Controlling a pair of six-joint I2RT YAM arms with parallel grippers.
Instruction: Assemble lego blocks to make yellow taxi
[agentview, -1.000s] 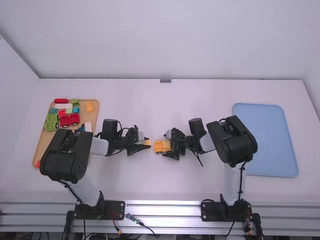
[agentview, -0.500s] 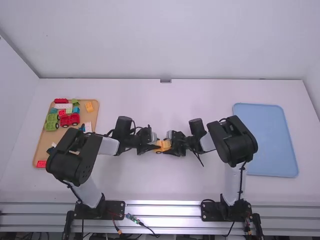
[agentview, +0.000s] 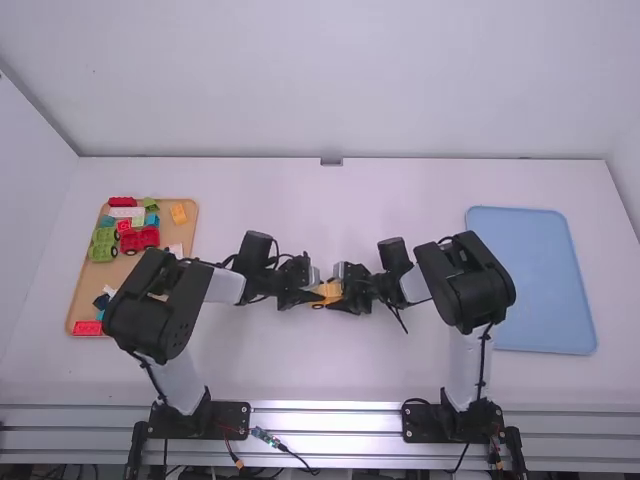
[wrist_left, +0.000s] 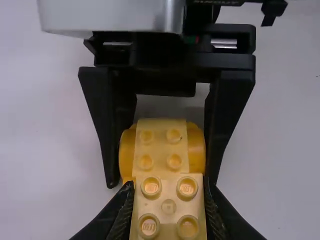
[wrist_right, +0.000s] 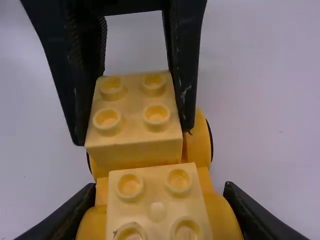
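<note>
Apparently, the right gripper is clasping the yellow car steady for the block the left gripper is pinching.

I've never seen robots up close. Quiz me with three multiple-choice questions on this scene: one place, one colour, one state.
1. Where on the table is the blue tray?
A) Left
B) Middle
C) Right

2. What colour is the block held by the left end effector?
A) Green
B) Yellow
C) Red

3. What is the right end effector doing?
A) Gripping something
B) Standing open and empty
C) Lying in the blue tray

Answers:
1. C: the high view shows it beyond the right arm.
2. B: both wrist views show it pale yellow.
3. A: its fingers press both sides of the yellow base.
</note>
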